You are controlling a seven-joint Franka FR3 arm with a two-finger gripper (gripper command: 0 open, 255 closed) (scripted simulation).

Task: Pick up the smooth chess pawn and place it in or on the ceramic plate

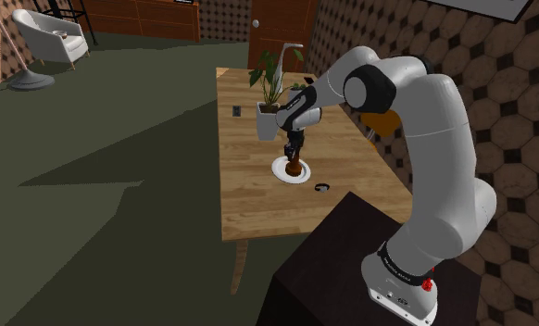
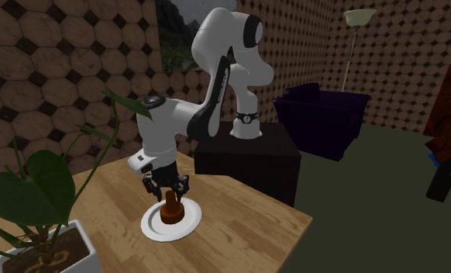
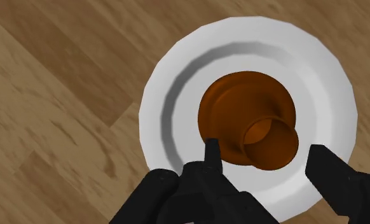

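standing on plate [image 3: 177, 83], pawn [image 3: 250, 124]; plant pot [image 1: 268, 120] nr.

Smooth, faintly shiny brown pawn [image 3: 241, 108]; smooth white plate [image 3: 177, 83]; matt, grained wooden table top [image 3: 63, 95].

Pawn [image 2: 171, 209]: standing in the plate [image 2: 150, 226].
Plate: on the table [image 1: 258, 199].
Pincer [image 2: 168, 191]: straight above the pawn.
Plant [image 1: 272, 93]: just behind the plate, shoulder view.
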